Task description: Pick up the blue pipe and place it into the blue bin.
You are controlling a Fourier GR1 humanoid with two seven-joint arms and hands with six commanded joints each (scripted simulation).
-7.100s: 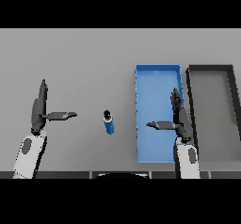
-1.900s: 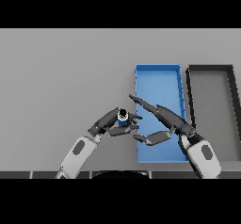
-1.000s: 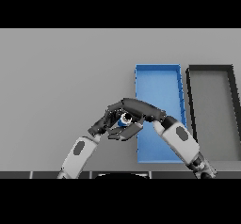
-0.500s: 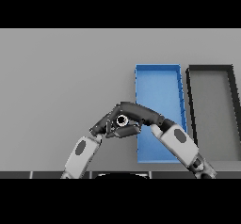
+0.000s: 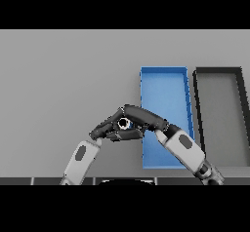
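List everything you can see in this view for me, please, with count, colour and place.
table: one, grey, under everything.
blue bin: one, blue, right of centre.
black bin: one, black rim with grey floor, right of the blue bin.
blue pipe: one, blue with a pale open end showing, left of the blue bin, between both hands.
left hand: one, dark, fingers curled on the pipe.
right hand: one, dark, fingers curled over the pipe.

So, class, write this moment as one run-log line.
phase: grasp | pipe: between both hands, left of blue bin | left hand: shut on pipe | right hand: shut on pipe | black bin: right of blue bin
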